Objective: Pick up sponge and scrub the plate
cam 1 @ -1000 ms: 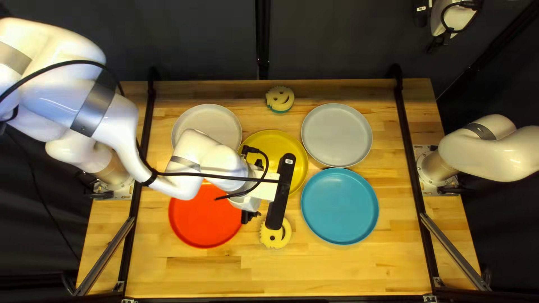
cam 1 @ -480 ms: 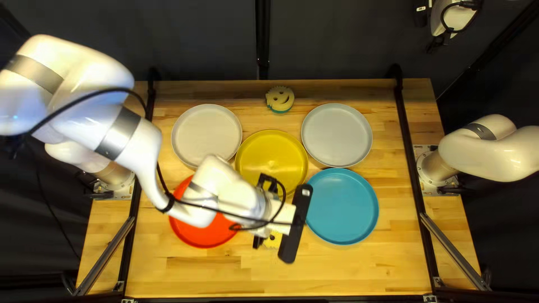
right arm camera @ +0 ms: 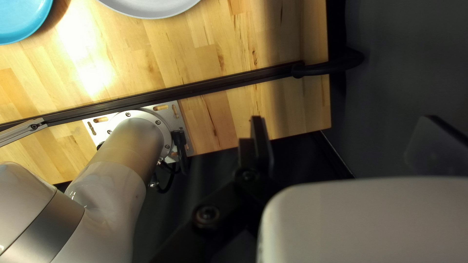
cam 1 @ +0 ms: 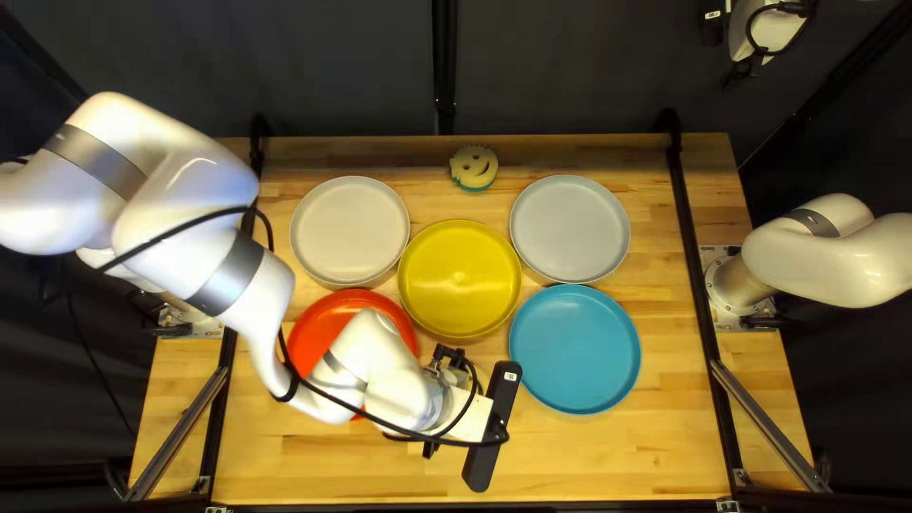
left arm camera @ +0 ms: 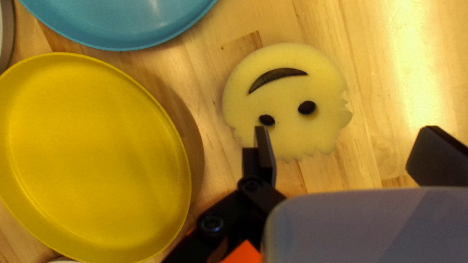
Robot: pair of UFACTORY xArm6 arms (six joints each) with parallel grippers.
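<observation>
In the top left view my left gripper [cam 1: 492, 427] is over the table nearer than the yellow plate [cam 1: 460, 278], mostly covering the near sponge. In the left wrist view the gripper [left arm camera: 343, 146] is open and empty; one fingertip overlaps the edge of a yellow smiley sponge [left arm camera: 287, 87], which lies flat on the wood. The yellow plate [left arm camera: 87, 156] is beside that finger. A second smiley sponge [cam 1: 473, 166] lies by the table's far edge. My right gripper [cam 1: 746, 68] is raised at the top right of the top left view; its wrist view shows the gripper [right arm camera: 343, 143] open, holding nothing.
Other plates on the table [cam 1: 608, 456] are white [cam 1: 350, 230], grey [cam 1: 570, 228], blue [cam 1: 575, 349] and red [cam 1: 323, 332], the last partly under my left arm. Black rails [cam 1: 698, 275] run along both sides. My right arm's base [cam 1: 741, 285] stands outside the right rail.
My left gripper has moved toward the table's near edge, uncovering the yellow plate and now hiding most of the near sponge. The right arm and the plates have stayed put.
</observation>
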